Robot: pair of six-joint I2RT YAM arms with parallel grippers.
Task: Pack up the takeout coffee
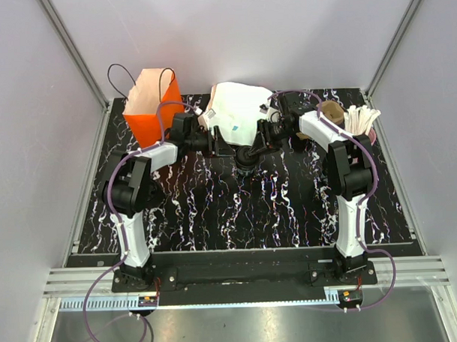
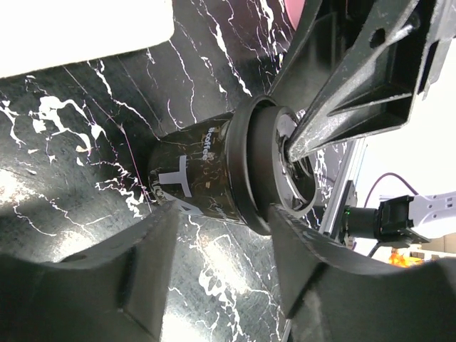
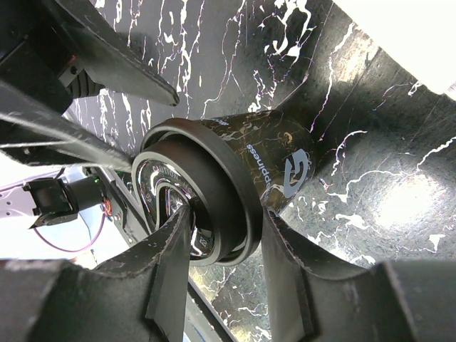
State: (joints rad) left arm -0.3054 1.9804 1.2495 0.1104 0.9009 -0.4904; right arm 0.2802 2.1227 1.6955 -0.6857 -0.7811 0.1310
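The takeout coffee (image 1: 245, 161) is a black cup with a black lid, at the middle of the marbled table in front of the white bag. My right gripper (image 3: 224, 217) is shut on the takeout coffee (image 3: 271, 157). One finger lies across the glossy lid top and the other presses the cup wall just under the lid's rim. My left gripper (image 2: 224, 221) is open, its fingers standing on either side of the cup (image 2: 206, 171) near its lid with a gap left. In the top view the left gripper (image 1: 226, 147) and right gripper (image 1: 263, 140) meet over the cup.
An orange paper bag (image 1: 153, 106) stands open at the back left. A white bag (image 1: 241, 110) lies behind the cup. At the back right are a pink cup of white sticks (image 1: 362, 121), a brown cup (image 1: 331, 111) and a black piece (image 1: 294, 103).
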